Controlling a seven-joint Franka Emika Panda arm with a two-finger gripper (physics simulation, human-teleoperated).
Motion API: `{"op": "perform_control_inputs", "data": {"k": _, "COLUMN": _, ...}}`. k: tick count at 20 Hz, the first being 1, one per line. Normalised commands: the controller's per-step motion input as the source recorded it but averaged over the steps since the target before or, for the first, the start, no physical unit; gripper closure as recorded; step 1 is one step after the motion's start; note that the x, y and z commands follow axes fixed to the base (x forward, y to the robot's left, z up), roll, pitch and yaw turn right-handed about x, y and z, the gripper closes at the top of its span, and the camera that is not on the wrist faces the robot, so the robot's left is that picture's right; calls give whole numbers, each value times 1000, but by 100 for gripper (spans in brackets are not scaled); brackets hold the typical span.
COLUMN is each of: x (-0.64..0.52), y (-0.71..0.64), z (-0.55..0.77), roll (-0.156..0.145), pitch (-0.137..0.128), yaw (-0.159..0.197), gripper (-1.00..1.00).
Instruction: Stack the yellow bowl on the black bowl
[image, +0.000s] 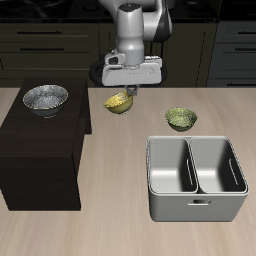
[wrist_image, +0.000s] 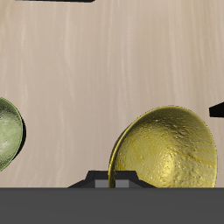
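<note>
Now gripper (image: 127, 92) gripping tilted yellow bowl (image: 119, 102), no labels.

white and grey arm (image: 138, 30), rounded joints, pale boxy wrist, dark claw (image: 125, 92)

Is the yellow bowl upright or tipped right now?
Tipped. The yellow bowl hangs tilted under the tool, its inside facing the camera in the wrist view.

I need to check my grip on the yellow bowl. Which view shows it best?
The wrist view: the yellow bowl fills much of the frame, tilted, its speckled inside plain to see. The exterior view shows the bowl only small, tilted beneath the gripper, partly hidden; neither view shows clearly whether the fingers clamp the rim.
</note>
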Motion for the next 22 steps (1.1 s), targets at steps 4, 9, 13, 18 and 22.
{"op": "perform_control_inputs", "data": {"k": 4, "x": 105, "y": -62, "z": 407, "roll": -35, "pitch": -46, "yaw": -12, "gripper": 100}}
{"op": "perform_control_inputs", "data": {"k": 9, "x": 128, "y": -4, "z": 287, "roll": 1, "pitch": -14, "yaw": -5, "gripper": 100}}
{"op": "perform_control_inputs", "data": {"k": 13, "x": 152, "y": 125, "z": 298, "roll": 44, "pitch": -6, "yaw": 25, "gripper": 100}}
{"op": "perform_control_inputs", "data": {"k": 18, "x": 114, "y": 55, "z": 350, "roll": 10, "pitch": -27, "yaw": -6, "gripper": 100}}
{"op": "perform_control_inputs", "data": {"k": 22, "x": 113, "y": 121, "z": 391, "roll": 20, "pitch": -38, "yaw": 11, "gripper": 100}}
